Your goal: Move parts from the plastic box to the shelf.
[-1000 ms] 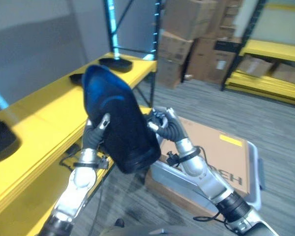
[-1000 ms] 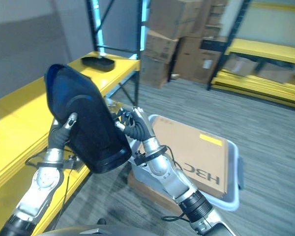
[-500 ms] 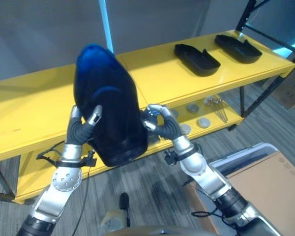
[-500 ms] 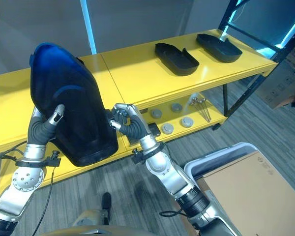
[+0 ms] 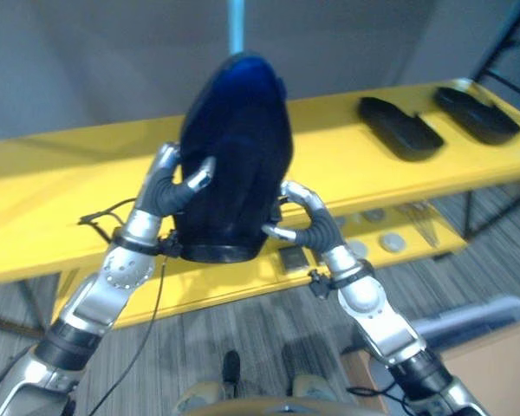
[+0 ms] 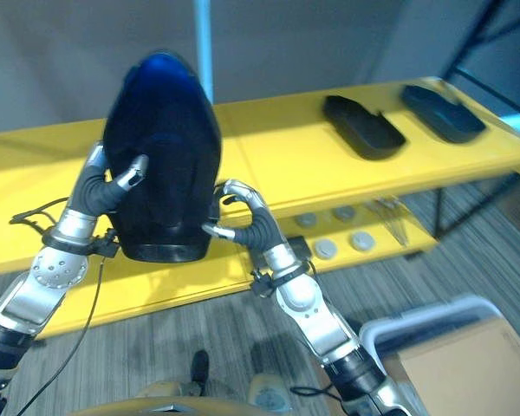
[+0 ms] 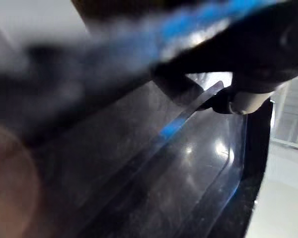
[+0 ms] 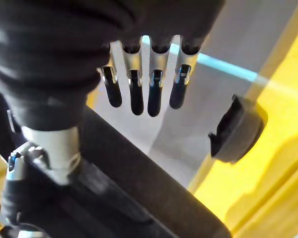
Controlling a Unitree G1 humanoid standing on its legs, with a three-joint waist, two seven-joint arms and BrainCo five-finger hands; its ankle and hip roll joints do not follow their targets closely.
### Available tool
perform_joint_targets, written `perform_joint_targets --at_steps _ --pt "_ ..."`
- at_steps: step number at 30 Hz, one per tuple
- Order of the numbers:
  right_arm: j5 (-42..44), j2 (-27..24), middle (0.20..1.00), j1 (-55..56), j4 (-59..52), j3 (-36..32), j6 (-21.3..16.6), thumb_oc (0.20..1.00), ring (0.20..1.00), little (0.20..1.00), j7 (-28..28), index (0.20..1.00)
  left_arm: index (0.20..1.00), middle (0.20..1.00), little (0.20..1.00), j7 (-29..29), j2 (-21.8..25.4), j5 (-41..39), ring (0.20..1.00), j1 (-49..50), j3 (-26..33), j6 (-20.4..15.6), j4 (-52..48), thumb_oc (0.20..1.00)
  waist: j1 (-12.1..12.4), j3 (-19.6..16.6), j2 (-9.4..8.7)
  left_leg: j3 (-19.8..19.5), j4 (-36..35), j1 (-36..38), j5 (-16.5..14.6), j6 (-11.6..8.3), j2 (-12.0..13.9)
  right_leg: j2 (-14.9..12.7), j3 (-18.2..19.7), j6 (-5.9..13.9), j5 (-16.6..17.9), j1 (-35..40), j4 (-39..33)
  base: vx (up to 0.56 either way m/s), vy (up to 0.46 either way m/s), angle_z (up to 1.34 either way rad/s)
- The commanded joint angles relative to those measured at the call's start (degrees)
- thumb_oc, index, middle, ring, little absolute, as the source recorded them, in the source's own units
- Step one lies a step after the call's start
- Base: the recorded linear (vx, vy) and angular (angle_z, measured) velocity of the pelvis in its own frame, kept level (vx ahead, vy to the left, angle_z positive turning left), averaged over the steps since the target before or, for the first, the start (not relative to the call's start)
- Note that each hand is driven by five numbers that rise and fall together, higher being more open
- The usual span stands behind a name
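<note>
Item: large dark part point(image 6: 162, 156), glossy black shell with a blue sheen, rounded at the top and flat across the bottom edge; it is standing roughly upright in the air between both hands, in front of the yellow shelf point(image 6: 277, 165) and not resting on it.

Left hand point(image 6: 104, 186): gripping the part's left side, the thumb curling over the front face and the fingers wrapping behind the edge; in the left wrist view the shell's glossy inner surface point(image 7: 154, 188) is lying right against the camera, with one dark-tipped finger point(image 7: 238, 101) pressing on it.

Right hand point(image 6: 243, 221): opening at the part's lower right edge, fingers and thumb spreading apart; in the right wrist view the fingers point(image 8: 139, 91) are hanging past the dark edge of the part point(image 8: 139, 198).

Shelf, upper board: two smaller black parts point(image 6: 364, 126) and point(image 6: 442, 113) are lying side by side toward the right end, well apart from the held part.

Shelf, lower board: several small round grey discs point(image 6: 338, 234) are sitting near a bundle of thin metal pieces point(image 6: 390, 217).

Floor: grey wood-look planks; the pale rim of the plastic box point(image 6: 433, 316) is showing at the lower right, with a brown cardboard sheet point(image 6: 468, 368) lying on it.
</note>
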Motion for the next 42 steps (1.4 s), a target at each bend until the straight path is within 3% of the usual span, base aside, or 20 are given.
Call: perform_joint_targets --at_steps 1,5,8,9,10,12,14,15,17,19,22,26,27,28,32,35,37,38,40,42 --pt "2.1 -0.3 1.000 -2.0 -3.5 -1.7 -3.9 1.000 1.000 1.000 -0.2 1.000 0.200 0.200 0.200 -0.3 -0.8 -4.1 0.200 -2.3 0.5 -3.8 -4.2 0.200 1.5 -3.9 -1.92 -1.9 -1.1 2.5 -7.2 -2.54 1.6 -0.8 -6.4 -0.60 3.8 7.3 -10.5 -0.04 -0.199 1.25" --pt "2.3 -0.8 1.000 -1.4 -3.5 -1.2 -4.2 1.000 1.000 1.000 0.2 1.000 0.200 0.200 0.200 0.0 -1.3 -4.8 0.200 2.0 2.6 -3.8 -5.4 0.200 2.0 -4.6 -1.55 -3.5 -1.0 1.3 -6.5 -3.86 1.3 -0.3 -7.2 -1.05 4.8 9.8 -17.4 -0.04 -0.127 0.46" --pt "4.1 -1.1 1.000 -1.7 -3.5 -0.3 -4.3 1.000 1.000 1.000 0.9 1.000 0.200 0.200 0.200 1.0 -2.5 -5.5 0.200 6.1 4.7 -3.2 -5.7 0.200 2.9 -2.2 -0.67 -3.7 4.6 -3.1 -6.8 -4.87 -0.5 -0.9 -8.2 -1.11 6.3 10.2 -20.1 -0.17 -0.063 0.01" --pt "4.9 -1.7 1.000 -1.8 -2.2 -0.6 -3.9 1.000 1.000 1.000 0.9 1.000 0.200 0.200 0.200 0.9 -3.1 -5.1 0.200 6.7 4.9 -3.0 -5.4 0.200 2.8 -1.1 -0.39 1.5 8.5 -6.8 -7.5 -6.45 -0.6 -2.1 -10.7 -0.87 6.3 10.8 -21.8 -0.21 0.014 0.19" --pt "4.9 -1.8 1.000 -1.9 -2.1 -0.6 -4.0 1.000 1.000 1.000 0.9 1.000 0.200 0.200 0.200 0.9 -3.1 -5.1 0.200 6.7 5.0 -3.0 -5.4 0.200 2.7 -1.1 -0.39 1.6 9.0 -7.0 -7.8 -6.47 -0.6 -2.1 -10.7 -0.86 6.3 10.9 -22.0 -0.15 0.060 0.55" --pt "6.1 -2.1 1.000 -1.6 -2.1 -0.8 -3.8 1.000 1.000 1.000 1.0 1.000 0.200 0.200 0.200 -0.2 -2.1 -5.0 0.200 9.0 6.3 -3.1 -6.1 0.200 2.8 -1.1 -0.33 6.1 10.7 -6.9 -10.0 -6.12 2.0 -3.4 -12.1 -0.71 7.3 11.5 -23.0 -0.03 0.082 0.74" --pt "8.1 -2.0 1.000 -0.2 -3.3 -1.7 -4.1 1.000 1.000 1.000 2.1 1.000 0.200 0.200 0.200 -1.5 -0.1 -6.4 0.200 12.0 8.5 -3.1 -5.9 0.200 3.0 -1.2 -1.16 5.3 12.1 -5.9 -11.3 -6.53 4.7 -5.2 -11.8 -0.54 8.3 11.9 -23.2 0.04 0.153 0.43" --pt "9.2 -1.6 1.000 0.8 -3.4 -1.6 -4.2 1.000 1.000 1.000 2.7 1.000 0.200 0.200 0.200 -1.9 1.2 -7.5 0.200 13.3 9.4 -2.9 -5.4 0.200 2.6 -1.3 -1.61 3.7 11.6 -4.4 -11.0 -6.88 9.0 -6.2 -11.9 -0.36 8.1 12.2 -23.4 0.06 0.204 0.24" --pt "9.6 -1.5 1.000 1.0 -3.3 -1.3 -4.3 1.000 1.000 1.000 3.0 1.000 0.200 0.200 0.200 -2.0 1.5 -8.0 0.200 13.7 9.6 -2.9 -5.0 0.200 2.4 -1.5 -1.59 3.1 10.0 -3.7 -9.9 -7.37 11.4 -6.3 -12.1 -0.40 7.7 12.4 -23.6 0.06 0.131 0.15" --pt "10.6 -1.3 1.000 1.5 -3.2 -1.5 -4.6 1.000 1.000 1.000 2.7 1.000 0.200 0.200 0.200 -2.3 2.6 -8.8 0.200 14.5 10.1 -2.4 -4.1 0.200 1.9 -2.3 -0.78 1.7 5.1 -4.3 -5.3 -9.52 17.8 -6.8 -12.6 0.44 6.3 12.7 -24.5 0.12 0.224 0.24" --pt "10.9 -0.9 1.000 2.0 -2.5 -1.8 -5.0 1.000 1.000 1.000 2.1 1.000 0.200 0.200 0.200 -1.6 3.4 -7.2 0.200 13.6 10.2 -2.2 -3.5 0.200 1.5 -2.1 0.45 2.0 1.3 -4.5 -3.5 -11.39 20.2 -7.4 -13.0 1.25 5.4 12.8 -24.5 0.12 0.289 0.10" --pt "10.5 -0.2 1.000 3.5 -2.1 -3.6 -4.9 1.000 1.000 1.000 1.3 1.000 0.200 0.200 0.200 -1.0 3.4 -6.0 0.200 11.5 9.6 -2.4 -2.7 0.200 0.6 -2.7 2.96 3.8 -1.1 -4.5 -4.2 -13.32 20.5 -10.8 -13.3 3.65 5.6 12.7 -24.5 0.18 0.566 0.00" --pt "8.3 0.1 1.000 3.1 -1.8 -4.1 -4.0 1.000 1.000 1.000 0.5 1.000 0.200 0.200 0.200 -0.6 3.6 -4.7 0.200 9.3 8.4 -1.9 -2.0 0.200 0.5 -2.7 2.83 4.6 -0.6 -4.4 -5.6 -12.45 17.6 -14.6 -13.5 5.26 8.0 12.3 -24.5 0.18 0.584 0.27" --pt "8.3 0.1 1.000 3.1 -1.8 -4.1 -4.0 1.000 1.000 1.000 0.5 1.000 0.200 0.200 0.200 -0.5 3.6 -4.7 0.200 9.2 8.3 -1.9 -1.9 0.200 0.6 -2.7 2.74 4.6 -0.5 -4.4 -5.6 -12.40 17.5 -14.7 -13.4 5.31 8.0 12.3 -24.5 0.21 0.553 0.38" --pt "6.8 3.8 1.000 0.8 -1.0 -4.5 -2.1 1.000 1.000 1.000 -0.6 1.000 0.200 0.200 0.200 0.2 6.0 -3.8 0.200 8.6 10.6 -1.6 -1.7 0.200 0.6 -2.6 0.65 9.9 -0.7 -1.5 -8.4 -8.44 13.2 -19.7 -12.9 5.72 16.3 7.3 -18.6 0.14 0.372 -0.30" --pt "6.1 3.9 1.000 2.5 -2.5 -5.8 -2.1 1.000 1.000 1.000 0.1 1.000 0.200 0.200 0.200 0.5 6.0 -4.6 0.200 7.8 11.7 -1.4 0.5 0.200 0.3 -2.6 0.30 11.6 -0.9 -0.3 -9.3 -6.71 12.0 -17.0 -11.5 4.93 14.6 5.7 -13.5 0.16 0.312 -0.79" --pt "5.5 2.7 1.000 6.7 -3.5 -8.9 -2.3 1.000 1.000 1.000 0.6 1.000 0.200 0.200 0.200 0.6 4.6 -6.0 0.200 6.3 12.3 -0.9 3.4 0.200 -1.7 -3.2 0.70 10.5 -1.2 0.9 -9.9 -5.64 9.9 -9.7 -5.9 4.26 9.4 4.4 -13.2 0.18 0.204 -0.03" --pt "5.5 2.6 1.000 6.9 -3.7 -9.0 -2.3 1.000 1.000 1.000 0.6 1.000 0.200 0.200 0.200 0.6 4.5 -6.0 0.200 6.3 12.2 -0.9 3.5 0.200 -1.6 -3.3 0.80 10.5 -1.2 1.0 -10.0 -5.69 10.0 -9.6 -5.8 4.20 9.2 4.3 -13.0 0.18 0.137 0.07" --pt "5.5 2.0 1.000 11.0 -3.3 -13.0 -2.6 1.000 1.000 1.000 -0.4 1.000 0.200 0.200 0.200 3.2 3.1 -6.3 0.200 5.0 14.6 -0.2 7.5 0.200 -4.0 -3.0 0.66 10.9 -1.2 3.2 -11.3 -5.18 8.7 -5.0 -4.1 2.99 9.5 1.6 -17.2 0.18 0.055 0.28" --pt "5.4 2.0 1.000 12.4 -3.1 -14.6 -2.5 1.000 1.000 1.000 -0.7 1.000 0.200 0.200 0.200 4.2 2.7 -5.6 0.200 4.9 15.9 0.1 8.2 0.200 -4.6 -2.7 0.61 11.1 -1.2 4.2 -12.0 -5.07 8.4 -4.0 -4.1 2.83 10.4 1.2 -19.0 0.14 0.003 0.15"
